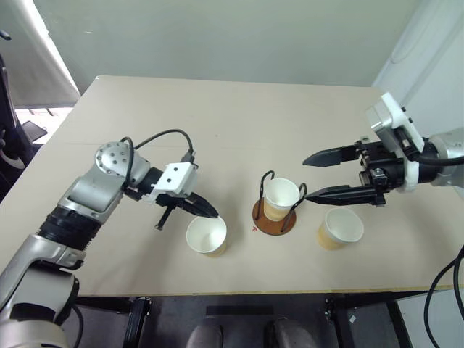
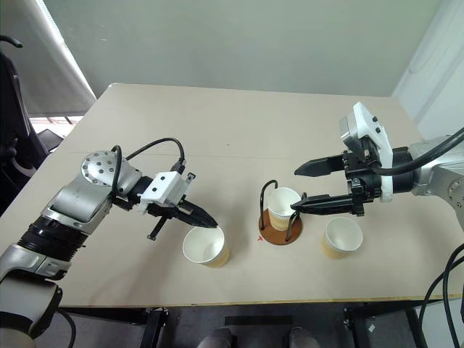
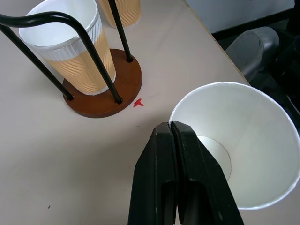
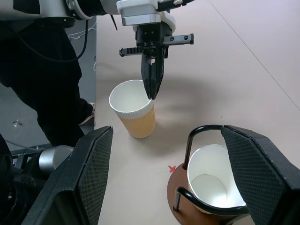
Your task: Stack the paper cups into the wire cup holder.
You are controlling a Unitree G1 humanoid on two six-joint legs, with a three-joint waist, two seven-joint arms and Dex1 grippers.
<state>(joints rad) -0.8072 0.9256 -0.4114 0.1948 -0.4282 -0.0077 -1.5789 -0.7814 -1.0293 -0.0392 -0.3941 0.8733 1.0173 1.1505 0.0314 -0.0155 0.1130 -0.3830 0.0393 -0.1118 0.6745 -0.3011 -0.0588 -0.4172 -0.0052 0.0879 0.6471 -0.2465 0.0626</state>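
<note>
3 paper cups, ribbed tan outside and white inside: 1 sits in the wire cup holder, 1 just right of it, 1 left, its rim pinched by the clenched left gripper. The right gripper hangs spread, empty.

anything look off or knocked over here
Nothing stands out. All three paper cups stand upright: one in the wire cup holder, one beside it, and one whose rim is pinched by the shut left gripper.
</note>
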